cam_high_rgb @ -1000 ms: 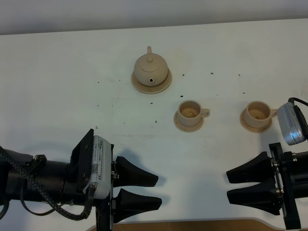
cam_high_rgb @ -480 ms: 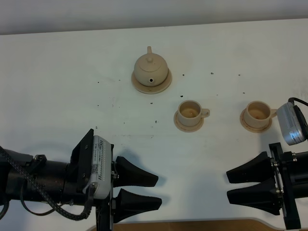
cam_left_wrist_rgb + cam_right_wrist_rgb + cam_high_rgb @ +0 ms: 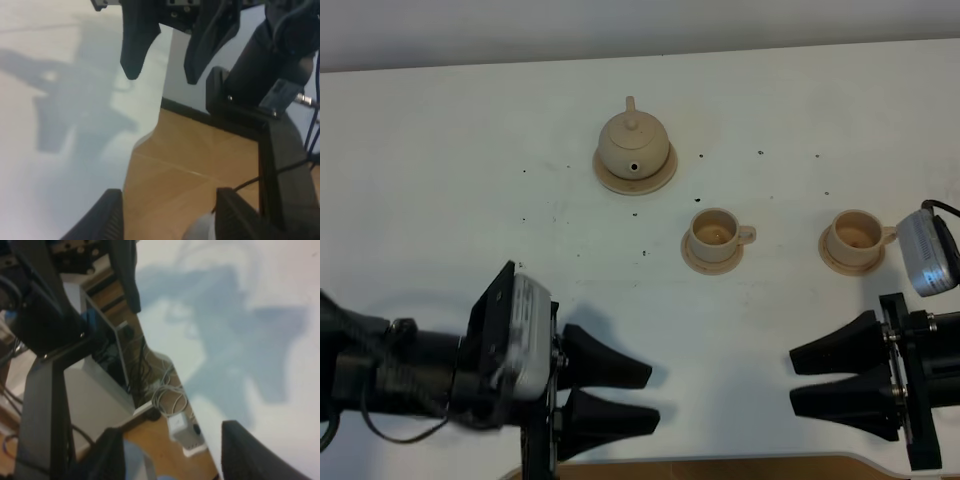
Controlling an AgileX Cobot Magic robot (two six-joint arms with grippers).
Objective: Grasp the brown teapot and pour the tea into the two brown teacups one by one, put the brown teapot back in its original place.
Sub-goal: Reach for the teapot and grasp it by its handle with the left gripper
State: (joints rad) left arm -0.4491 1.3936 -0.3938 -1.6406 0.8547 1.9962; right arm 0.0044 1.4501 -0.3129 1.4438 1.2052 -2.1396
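One pale tan, round-bellied ceramic teapot (image 3: 633, 143) with a knobbed lid stands upright on one round, flat tan saucer (image 3: 663, 177), which shows as a rim around its base. Both rest on the white table (image 3: 440, 200).

Two small tan ceramic teacups stand to the right of the teapot and nearer the arms, each upright on its own small matching saucer, with its side handle turned away from the teapot. The first teacup (image 3: 713, 232) is near the teapot; the second teacup (image 3: 853, 233) is well apart from it, further right. Whether either holds liquid cannot be told.

Many small dark specks (image 3: 643, 252) dot the tabletop around the teapot.

Two black grippers hover at the table's near edge, well apart from the teapot. The left gripper (image 3: 653, 394) has its jaws spread and grasps nothing; the right gripper (image 3: 792, 380) is likewise released and empty. Speckled tabletop lies between the teapot and the left gripper. The first teacup sits roughly on the line between the teapot and the right gripper.
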